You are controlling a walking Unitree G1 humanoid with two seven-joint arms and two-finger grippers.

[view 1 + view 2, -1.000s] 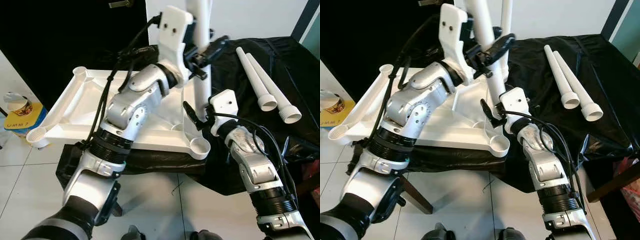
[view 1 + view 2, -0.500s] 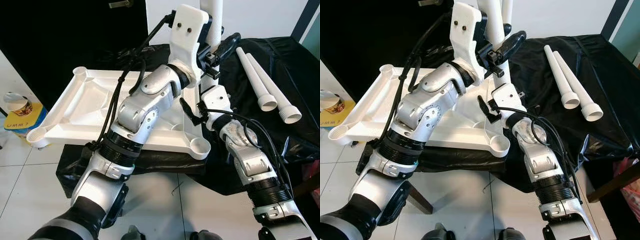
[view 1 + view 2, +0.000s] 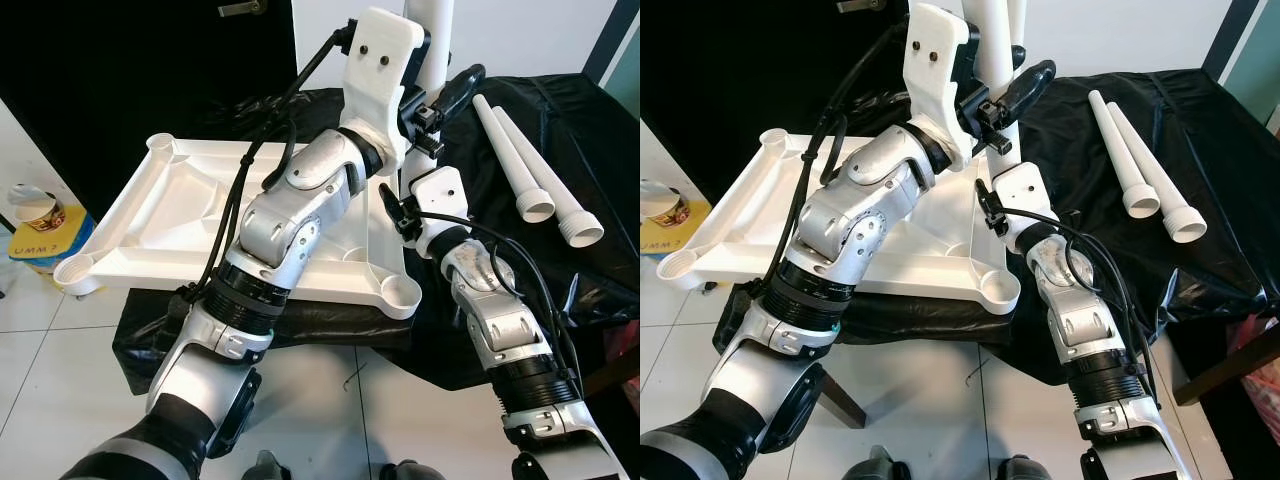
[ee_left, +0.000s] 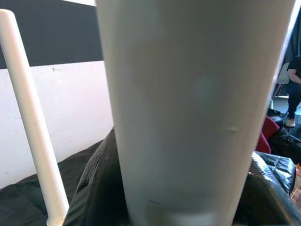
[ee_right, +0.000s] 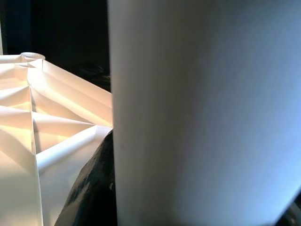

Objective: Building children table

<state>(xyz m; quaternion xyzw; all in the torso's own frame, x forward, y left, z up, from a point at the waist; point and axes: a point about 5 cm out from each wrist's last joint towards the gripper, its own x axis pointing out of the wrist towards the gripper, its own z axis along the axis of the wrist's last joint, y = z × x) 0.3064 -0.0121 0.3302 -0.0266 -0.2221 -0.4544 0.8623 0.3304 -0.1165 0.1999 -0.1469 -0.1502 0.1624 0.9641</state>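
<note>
The white tabletop (image 3: 180, 215) lies upside down on a black cloth, with round leg sockets at its corners (image 3: 400, 292). A white table leg (image 3: 432, 30) stands upright over the tabletop's near right part. My left gripper (image 3: 435, 95) is shut on it high up, and the leg looms close in the left wrist view (image 4: 188, 117). My right gripper (image 3: 405, 205) sits lower on the same leg, pressed close, with the leg (image 5: 202, 117) right in front of its camera. A second upright leg (image 3: 1015, 20) stands just behind.
Two spare white legs (image 3: 520, 160) lie side by side on the black cloth (image 3: 570, 270) to the right. A paper cup (image 3: 35, 210) sits on a yellow thing on the tiled floor at the left. A person (image 4: 294, 80) sits far off.
The left arm has carried the upright leg a little to the right. The right gripper has closed in on the leg from the lower left.
</note>
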